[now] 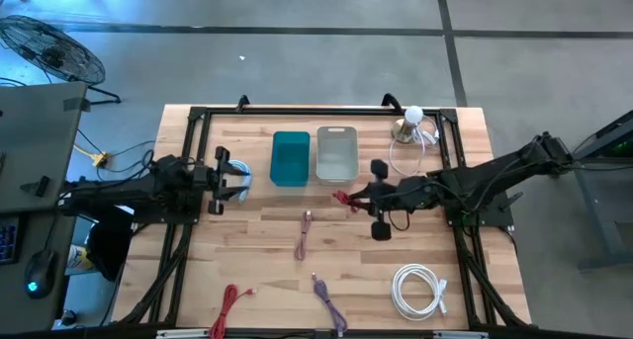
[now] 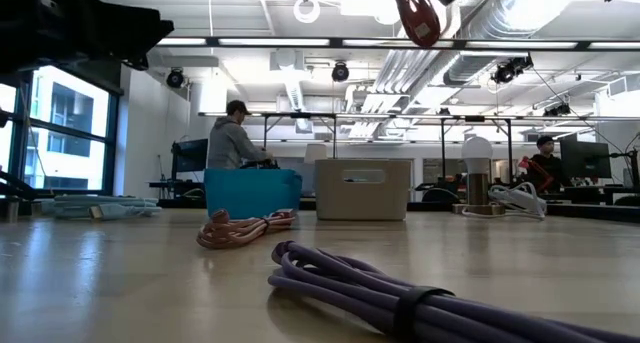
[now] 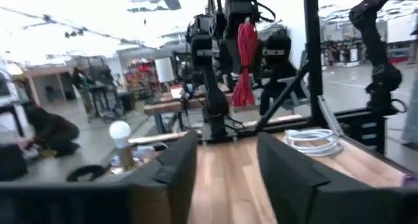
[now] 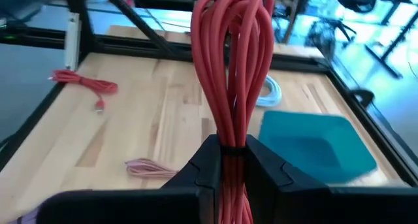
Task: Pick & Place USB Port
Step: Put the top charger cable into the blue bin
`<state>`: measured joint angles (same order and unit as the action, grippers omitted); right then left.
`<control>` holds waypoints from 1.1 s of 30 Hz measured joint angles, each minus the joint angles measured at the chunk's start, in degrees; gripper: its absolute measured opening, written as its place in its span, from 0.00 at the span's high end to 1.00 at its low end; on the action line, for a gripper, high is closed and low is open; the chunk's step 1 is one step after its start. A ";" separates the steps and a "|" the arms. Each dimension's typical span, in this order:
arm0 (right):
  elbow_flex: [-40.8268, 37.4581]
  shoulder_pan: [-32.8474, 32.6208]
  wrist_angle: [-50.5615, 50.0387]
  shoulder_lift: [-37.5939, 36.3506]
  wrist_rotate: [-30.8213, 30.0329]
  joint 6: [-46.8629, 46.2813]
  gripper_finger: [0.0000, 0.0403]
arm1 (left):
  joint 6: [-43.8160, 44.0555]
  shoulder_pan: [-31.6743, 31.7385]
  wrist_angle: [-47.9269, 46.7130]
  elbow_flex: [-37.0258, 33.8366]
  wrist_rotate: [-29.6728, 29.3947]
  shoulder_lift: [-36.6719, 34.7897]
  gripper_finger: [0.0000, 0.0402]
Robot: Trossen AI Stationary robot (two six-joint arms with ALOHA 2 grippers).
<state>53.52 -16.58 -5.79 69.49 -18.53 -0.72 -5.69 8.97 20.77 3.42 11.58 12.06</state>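
Note:
A coiled red cable (image 4: 232,67) is held above the table's middle by my right gripper (image 1: 354,197), which is shut on it just in front of the grey bin (image 1: 336,153). The low view shows the cable's loop (image 2: 418,15) high over the tabletop. My left gripper (image 3: 225,175) waits at the table's left side, open with nothing between its fingers, next to a light-blue coil (image 1: 240,177). My right gripper pinches the bundled strands of the red cable at a dark tie (image 4: 232,149) between its two fingers. The fingers come almost level from the table's right side and lie across the bundle. The loop (image 4: 235,28) sticks out past the fingertips, clear of the table.
On the wood lie a pink cable (image 1: 304,235), a purple cable (image 1: 326,297), another red cable (image 1: 229,307) and a white cable (image 1: 419,290). A bulb lamp (image 1: 409,123) stands at the far right. A black frame (image 1: 297,110) borders the table. People are in the room beyond.

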 joint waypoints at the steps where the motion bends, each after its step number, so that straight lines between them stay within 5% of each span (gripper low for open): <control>1: 0.00 0.00 0.32 0.00 0.10 0.63 0.91 | 0.98 -0.02 0.28 0.00 0.00 0.90 0.53; 7: 0.00 0.50 0.53 0.04 0.15 2.33 0.91 | 2.99 -0.01 8.04 0.02 0.14 7.33 0.40; 14: 0.00 2.09 2.87 1.92 2.91 4.30 0.91 | 3.02 -0.02 21.72 0.17 2.49 17.51 0.38; 33: 0.04 3.85 10.79 7.10 8.45 9.91 0.91 | 1.14 -0.53 22.40 20.66 10.52 48.68 0.38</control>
<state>53.56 -12.73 5.00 76.60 -10.08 9.19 -4.54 8.45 43.17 24.08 22.10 60.74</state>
